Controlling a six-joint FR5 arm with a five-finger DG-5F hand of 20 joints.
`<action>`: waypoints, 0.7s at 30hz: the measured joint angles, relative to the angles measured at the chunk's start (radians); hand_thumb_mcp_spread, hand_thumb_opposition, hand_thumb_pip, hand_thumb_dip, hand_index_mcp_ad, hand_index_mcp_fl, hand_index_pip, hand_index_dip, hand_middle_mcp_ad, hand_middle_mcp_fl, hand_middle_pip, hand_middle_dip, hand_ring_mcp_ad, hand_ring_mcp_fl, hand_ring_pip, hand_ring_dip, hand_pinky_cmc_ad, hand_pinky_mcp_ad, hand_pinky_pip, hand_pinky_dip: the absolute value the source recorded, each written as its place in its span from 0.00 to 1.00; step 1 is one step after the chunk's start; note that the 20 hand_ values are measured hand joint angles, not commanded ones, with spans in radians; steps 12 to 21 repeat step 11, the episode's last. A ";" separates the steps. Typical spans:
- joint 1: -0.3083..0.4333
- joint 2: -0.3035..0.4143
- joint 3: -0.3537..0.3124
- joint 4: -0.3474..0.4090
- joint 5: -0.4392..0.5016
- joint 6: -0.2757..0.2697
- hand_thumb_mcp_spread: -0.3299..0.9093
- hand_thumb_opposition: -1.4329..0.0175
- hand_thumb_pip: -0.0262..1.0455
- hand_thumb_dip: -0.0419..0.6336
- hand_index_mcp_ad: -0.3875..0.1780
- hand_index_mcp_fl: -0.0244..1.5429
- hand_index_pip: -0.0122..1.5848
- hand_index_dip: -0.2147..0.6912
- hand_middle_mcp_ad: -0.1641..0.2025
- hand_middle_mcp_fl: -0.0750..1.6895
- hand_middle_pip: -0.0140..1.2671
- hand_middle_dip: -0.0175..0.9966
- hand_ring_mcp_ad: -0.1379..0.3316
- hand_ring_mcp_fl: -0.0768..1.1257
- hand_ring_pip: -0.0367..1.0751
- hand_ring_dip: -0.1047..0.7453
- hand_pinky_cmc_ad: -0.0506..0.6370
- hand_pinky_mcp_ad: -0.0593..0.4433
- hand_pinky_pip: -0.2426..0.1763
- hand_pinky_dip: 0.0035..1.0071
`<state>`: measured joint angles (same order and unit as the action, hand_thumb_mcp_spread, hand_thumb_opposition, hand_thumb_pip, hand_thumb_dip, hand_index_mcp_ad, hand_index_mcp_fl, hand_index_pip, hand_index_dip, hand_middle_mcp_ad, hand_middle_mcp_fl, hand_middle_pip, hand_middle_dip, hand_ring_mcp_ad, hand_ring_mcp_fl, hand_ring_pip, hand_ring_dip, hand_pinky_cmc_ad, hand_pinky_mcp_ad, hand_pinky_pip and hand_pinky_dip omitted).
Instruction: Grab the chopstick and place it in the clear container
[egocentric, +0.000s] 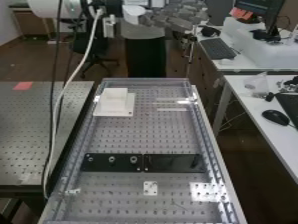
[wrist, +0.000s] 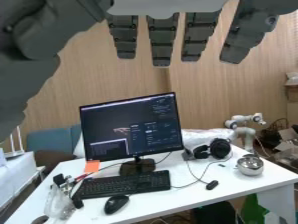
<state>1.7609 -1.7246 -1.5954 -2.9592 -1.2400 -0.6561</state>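
In the high view the dark grey hand (egocentric: 176, 19) is raised at the top, beyond the far end of the bench and well above it. Its fingers in the wrist view hang straight and spread from the hand (wrist: 161, 37), with the thumb to one side and nothing held. A clear plastic bag or container (egocentric: 256, 84) lies on the white desk at the right of the high view; which of the two, I cannot tell.
A perforated bench (egocentric: 146, 135) with clear edging carries a white block (egocentric: 114, 99) on a white plate and a black plate (egocentric: 112, 161) with round fittings. The wrist view faces a desk with a monitor (wrist: 133, 127), keyboard (wrist: 123, 184), headphones (wrist: 218, 148) and shiny round pot (wrist: 250, 165).
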 joint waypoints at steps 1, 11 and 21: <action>0.000 0.002 -0.003 0.000 -0.007 0.000 0.32 0.55 0.46 0.05 0.52 0.02 0.06 0.39 0.65 0.05 0.12 0.19 0.58 0.06 0.11 0.20 0.48 0.60 0.28 0.17; 0.001 0.022 -0.023 0.019 -0.064 -0.004 0.32 0.55 0.45 0.05 0.53 0.02 0.06 0.39 0.65 0.05 0.12 0.19 0.58 0.06 0.11 0.20 0.48 0.60 0.28 0.17; 0.001 0.022 -0.023 0.019 -0.064 -0.004 0.32 0.55 0.45 0.05 0.53 0.02 0.06 0.39 0.65 0.05 0.12 0.19 0.58 0.06 0.11 0.20 0.48 0.60 0.28 0.17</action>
